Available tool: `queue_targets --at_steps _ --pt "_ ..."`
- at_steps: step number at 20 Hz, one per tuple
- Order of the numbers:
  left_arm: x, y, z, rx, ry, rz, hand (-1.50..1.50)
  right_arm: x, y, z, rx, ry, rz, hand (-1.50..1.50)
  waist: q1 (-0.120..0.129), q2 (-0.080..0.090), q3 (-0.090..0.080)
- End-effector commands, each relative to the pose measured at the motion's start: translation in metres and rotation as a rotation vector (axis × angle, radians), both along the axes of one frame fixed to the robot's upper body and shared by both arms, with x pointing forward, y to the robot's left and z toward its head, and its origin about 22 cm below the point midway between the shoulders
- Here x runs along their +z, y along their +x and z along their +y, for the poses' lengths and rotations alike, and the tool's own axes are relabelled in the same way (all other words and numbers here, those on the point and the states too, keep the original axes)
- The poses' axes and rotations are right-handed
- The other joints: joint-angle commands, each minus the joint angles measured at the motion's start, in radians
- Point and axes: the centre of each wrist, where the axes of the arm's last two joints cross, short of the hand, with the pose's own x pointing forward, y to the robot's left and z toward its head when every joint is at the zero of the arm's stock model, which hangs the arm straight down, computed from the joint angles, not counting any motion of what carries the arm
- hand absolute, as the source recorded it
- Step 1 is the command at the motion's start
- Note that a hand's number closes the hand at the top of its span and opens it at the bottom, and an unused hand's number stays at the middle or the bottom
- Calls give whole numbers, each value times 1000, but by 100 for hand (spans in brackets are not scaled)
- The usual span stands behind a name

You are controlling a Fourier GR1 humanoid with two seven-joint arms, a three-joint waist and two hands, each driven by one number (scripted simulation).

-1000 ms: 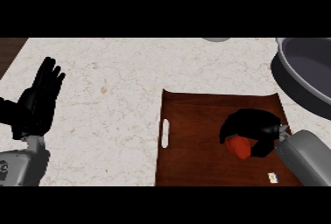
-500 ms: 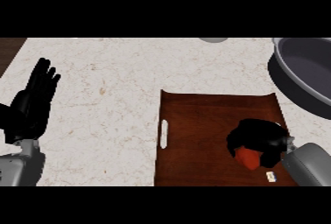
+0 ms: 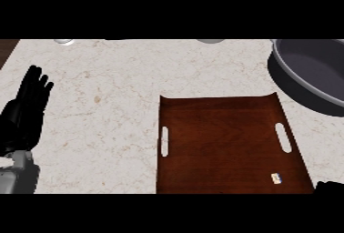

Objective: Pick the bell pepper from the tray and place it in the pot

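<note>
The brown wooden tray (image 3: 228, 145) lies on the counter right of centre, and its surface is bare apart from a small pale label (image 3: 275, 177). No bell pepper shows anywhere in the head view. The dark grey pot (image 3: 310, 73) stands at the upper right, cut by the view's edge. Only a black sliver of my right hand (image 3: 331, 187) shows at the lower right corner, beside the tray's near right corner; its fingers are hidden. My left hand (image 3: 25, 113) rests open at the far left, fingers up.
White speckled counter (image 3: 101, 91) spreads left of the tray and behind it. Two pale round things (image 3: 64, 41) (image 3: 209, 40) peek in at the back edge. A dark strip (image 3: 7, 48) marks the counter's far left corner.
My right hand, which was curled round the red bell pepper on the tray's right side, has drawn back to the lower right corner. The pepper no longer shows. The left hand barely moved.
</note>
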Motion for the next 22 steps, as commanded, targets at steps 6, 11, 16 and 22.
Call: queue_targets --at_steps 6,11,16,22 --pt "-7 -7 2 6 2 -4 0 52 -29 -48 -210 409 -95 150 -1 1 -2" --pt "3 0 -1 -18 18 -12 0 90 -29 -72 -371 623 -238 150 1 4 -1" --pt "7 6 -11 -46 -6 -12 0 124 -26 -96 -549 777 -310 150 39 12 0" --pt "-2 -11 -18 -46 2 -20 0 175 -11 -121 -686 775 -327 150 66 12 1"
